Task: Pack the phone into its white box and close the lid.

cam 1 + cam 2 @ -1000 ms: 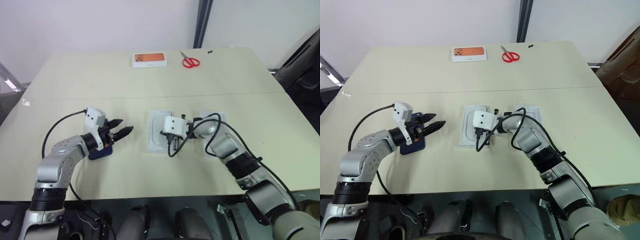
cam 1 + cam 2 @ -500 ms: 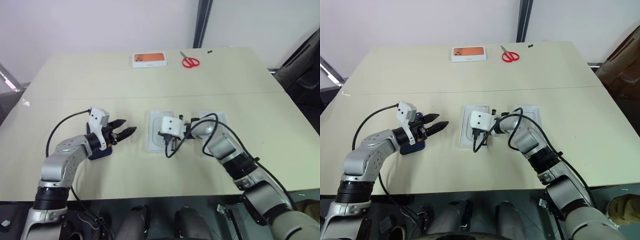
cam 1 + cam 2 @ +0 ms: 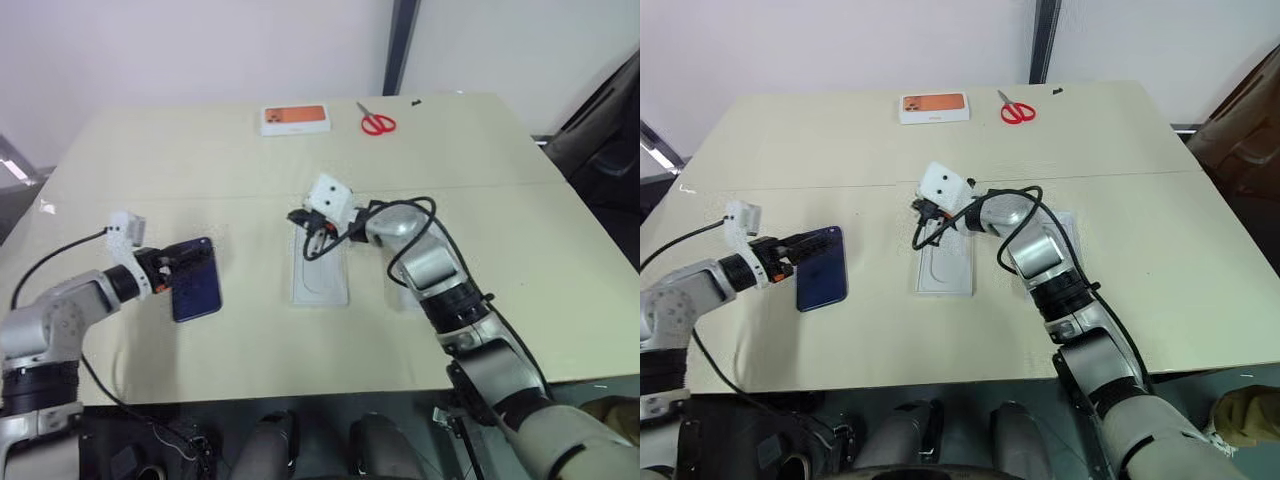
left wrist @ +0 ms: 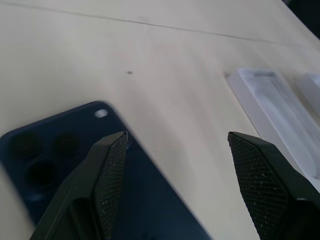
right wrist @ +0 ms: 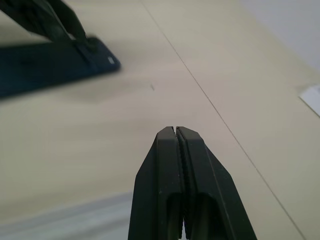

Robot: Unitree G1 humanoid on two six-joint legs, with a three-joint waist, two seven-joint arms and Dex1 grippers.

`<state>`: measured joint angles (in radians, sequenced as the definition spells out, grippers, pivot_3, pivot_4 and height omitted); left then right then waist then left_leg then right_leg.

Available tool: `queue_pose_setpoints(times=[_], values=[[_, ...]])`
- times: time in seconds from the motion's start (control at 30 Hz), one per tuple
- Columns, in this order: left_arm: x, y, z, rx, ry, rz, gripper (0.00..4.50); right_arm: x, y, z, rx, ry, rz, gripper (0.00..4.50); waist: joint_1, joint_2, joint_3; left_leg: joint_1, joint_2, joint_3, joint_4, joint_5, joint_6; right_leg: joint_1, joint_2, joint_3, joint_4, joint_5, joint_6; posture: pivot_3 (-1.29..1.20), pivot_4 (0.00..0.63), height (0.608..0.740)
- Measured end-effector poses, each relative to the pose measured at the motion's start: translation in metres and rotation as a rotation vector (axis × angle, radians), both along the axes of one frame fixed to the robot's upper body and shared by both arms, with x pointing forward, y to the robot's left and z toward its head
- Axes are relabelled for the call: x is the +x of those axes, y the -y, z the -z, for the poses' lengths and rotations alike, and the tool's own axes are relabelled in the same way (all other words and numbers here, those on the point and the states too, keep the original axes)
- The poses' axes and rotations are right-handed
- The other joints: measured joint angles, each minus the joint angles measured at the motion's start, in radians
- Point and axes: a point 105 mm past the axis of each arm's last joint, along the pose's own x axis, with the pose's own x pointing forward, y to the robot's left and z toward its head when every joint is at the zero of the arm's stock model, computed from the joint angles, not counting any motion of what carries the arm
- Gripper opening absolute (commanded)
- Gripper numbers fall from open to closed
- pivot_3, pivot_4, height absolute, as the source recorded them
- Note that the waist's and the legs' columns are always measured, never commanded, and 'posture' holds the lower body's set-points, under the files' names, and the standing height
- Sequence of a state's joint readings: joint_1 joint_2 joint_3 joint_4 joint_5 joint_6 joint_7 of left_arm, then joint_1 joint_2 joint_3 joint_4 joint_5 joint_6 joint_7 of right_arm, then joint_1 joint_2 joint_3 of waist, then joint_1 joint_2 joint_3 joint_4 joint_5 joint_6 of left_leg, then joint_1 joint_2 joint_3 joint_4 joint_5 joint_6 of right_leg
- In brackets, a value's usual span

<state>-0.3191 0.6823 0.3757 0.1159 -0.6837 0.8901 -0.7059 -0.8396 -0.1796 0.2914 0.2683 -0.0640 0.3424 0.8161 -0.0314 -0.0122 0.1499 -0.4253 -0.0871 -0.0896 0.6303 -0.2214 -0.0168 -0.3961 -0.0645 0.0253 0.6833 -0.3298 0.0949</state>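
The phone (image 3: 195,280) is seen lying flat on the pale table (image 3: 250,170), on the robot's left side, its dark navy glossy back turned up and its camera cluster visible in the left wrist view. The left gripper (image 4: 175,150) is held low over the phone, the fingers (image 4: 111,170) spread wide with nothing between them; one finger overlaps the phone's back in the wrist view, but whether it is touched cannot be told. Towards the table's middle, well apart from the phone, a flat white insert with a pill-shaped recess (image 3: 320,275) is laid, and just beside it, on the robot's right, a second white tray (image 3: 1065,225) is partly hidden behind the right arm; whether this is the white box or the lid cannot be made out. The right gripper (image 5: 176,131) is raised above the far end of the insert and pointed towards the phone, its jaws pressed fully together on nothing. At the far edge of the table a white box with an orange top (image 3: 296,119) is placed, with red-handled scissors (image 3: 378,122) near it to the right.
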Motion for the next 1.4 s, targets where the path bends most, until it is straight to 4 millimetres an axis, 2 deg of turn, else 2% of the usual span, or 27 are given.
queue_pose_setpoints(times=[0.2,0.3,0.43,0.57,0.73,0.9,1.1,1.4], values=[[-0.008,-0.030,0.010,-0.027,-0.073,-0.117,3.39,-0.011,-0.041,0.033,-0.076,-0.047,-0.080,0.08,-0.012,0.000,0.000,0.000,0.000,0.000,-0.001,0.000,0.000,-0.002,0.000,0.000,0.001,0.000,0.000,0.00,0.150,0.734],[-0.014,-0.033,0.020,-0.039,-0.133,-0.141,3.39,-0.017,-0.061,0.043,-0.119,-0.033,-0.111,0.08,-0.015,0.000,0.000,0.000,0.000,0.000,-0.002,0.000,-0.001,-0.003,0.000,0.001,0.002,0.000,0.000,0.00,0.150,0.734],[-0.023,-0.037,0.027,-0.064,-0.197,-0.153,3.39,-0.022,-0.076,0.050,-0.129,-0.032,-0.127,0.08,-0.014,0.000,0.000,0.000,0.000,0.000,-0.001,0.000,-0.001,-0.003,0.000,0.001,0.002,0.000,0.000,0.00,0.150,0.734],[-0.024,-0.041,0.028,-0.050,-0.219,-0.170,3.39,-0.021,-0.075,0.057,-0.162,-0.040,-0.118,0.08,-0.013,0.000,0.000,0.000,0.000,0.000,-0.001,0.000,-0.001,-0.003,0.000,0.001,0.002,0.000,0.000,0.00,0.150,0.734],[-0.020,-0.037,0.027,-0.063,-0.254,-0.167,3.39,-0.021,-0.073,0.065,-0.210,-0.044,-0.109,0.08,-0.010,0.000,0.000,0.001,-0.001,-0.001,-0.001,0.001,-0.001,-0.002,0.000,0.000,0.003,0.000,0.000,0.00,0.150,0.734],[-0.014,-0.023,0.027,-0.094,-0.283,-0.094,3.39,-0.020,-0.071,0.066,-0.224,-0.053,-0.097,0.08,-0.005,0.001,0.000,0.001,-0.001,-0.001,-0.001,0.001,-0.001,-0.001,-0.001,0.000,0.003,0.000,0.000,0.00,0.150,0.734],[-0.006,0.010,0.027,-0.104,-0.288,0.064,3.39,-0.023,-0.067,0.072,-0.236,-0.081,-0.104,0.08,0.019,0.001,-0.001,0.001,-0.002,-0.001,0.000,0.001,-0.001,0.000,-0.001,0.000,0.002,0.000,0.000,0.00,0.150,0.734],[0.002,0.026,0.029,-0.101,-0.292,0.141,3.39,-0.018,-0.056,0.081,-0.301,-0.108,-0.059,0.08,0.022,0.002,-0.002,0.004,-0.003,-0.001,0.000,0.001,-0.001,0.003,-0.002,0.000,0.002,0.000,0.000,0.00,0.150,0.734]])
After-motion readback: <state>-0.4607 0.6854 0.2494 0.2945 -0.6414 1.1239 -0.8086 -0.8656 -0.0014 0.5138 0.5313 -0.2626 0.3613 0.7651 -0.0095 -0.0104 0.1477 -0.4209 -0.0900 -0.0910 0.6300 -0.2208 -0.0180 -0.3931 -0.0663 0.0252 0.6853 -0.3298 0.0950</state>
